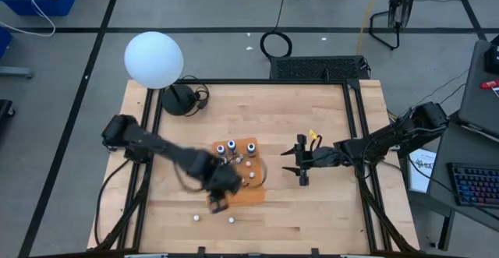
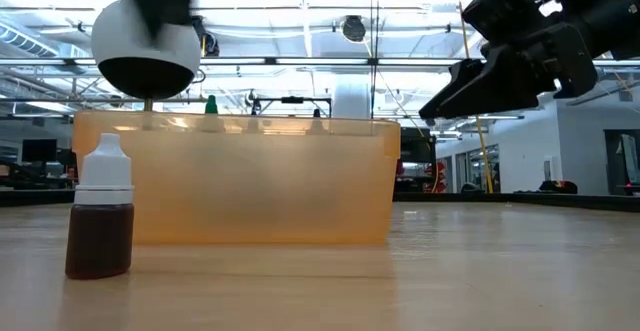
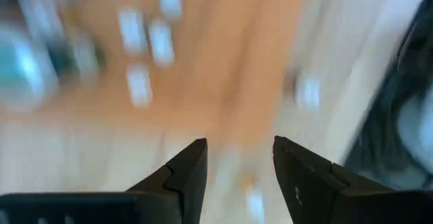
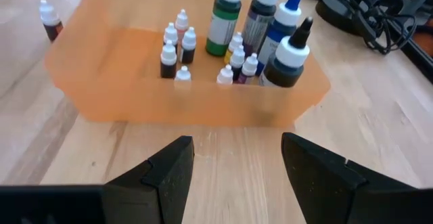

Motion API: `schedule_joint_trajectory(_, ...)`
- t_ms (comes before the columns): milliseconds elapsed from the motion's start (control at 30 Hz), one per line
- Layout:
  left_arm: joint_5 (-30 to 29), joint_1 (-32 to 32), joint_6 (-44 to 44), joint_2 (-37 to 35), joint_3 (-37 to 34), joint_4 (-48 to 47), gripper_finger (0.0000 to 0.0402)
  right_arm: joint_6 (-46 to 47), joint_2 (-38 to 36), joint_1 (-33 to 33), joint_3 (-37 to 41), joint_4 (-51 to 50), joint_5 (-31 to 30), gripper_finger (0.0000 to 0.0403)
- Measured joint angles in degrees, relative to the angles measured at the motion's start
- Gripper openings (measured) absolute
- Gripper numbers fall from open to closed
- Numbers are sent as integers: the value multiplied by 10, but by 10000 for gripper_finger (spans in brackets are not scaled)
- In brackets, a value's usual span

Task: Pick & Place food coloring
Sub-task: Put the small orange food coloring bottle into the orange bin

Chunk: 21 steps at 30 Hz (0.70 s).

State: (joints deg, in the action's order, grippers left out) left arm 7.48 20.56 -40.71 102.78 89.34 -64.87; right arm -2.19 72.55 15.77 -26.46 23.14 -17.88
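An orange bin (image 1: 253, 189) in the middle of the table holds several small food coloring bottles (image 4: 177, 48) and taller ones (image 4: 224, 17). Two more small bottles (image 1: 196, 217) (image 1: 231, 220) stand upright on the wood near the front edge. One of these, brown with a white cap (image 2: 100, 221), shows close in the low view. My left gripper (image 1: 218, 203) hangs open above the bin's near left corner, pointing down, with nothing between its fingers (image 3: 186, 176). My right gripper (image 1: 292, 163) waits open to the right of the bin, facing it (image 4: 237, 149).
A white globe lamp (image 1: 153, 59) on a black base (image 1: 179, 98) stands at the table's far left corner. Black frame rails (image 1: 355, 133) run along the table's sides. Bare wood lies between the bin and the right rail.
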Motion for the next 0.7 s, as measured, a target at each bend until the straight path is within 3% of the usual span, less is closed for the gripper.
schedule_joint_trajectory(133, -9, 84, -94, -1, -1, -63, 172, 0, 0, 0, 0, -5, 0, 212)
schedule_joint_trajectory(300, -90, 165, -206, 15, -10, -16, 172, 0, 0, 0, 0, 3, 0, 212)
schedule_joint_trajectory(433, -125, 195, -263, 27, -10, -11, 173, 0, 0, 0, 0, 28, 0, 212)
schedule_joint_trajectory(700, -87, 199, -262, 61, -10, -34, 173, 0, 0, 0, 0, 36, 0, 212)
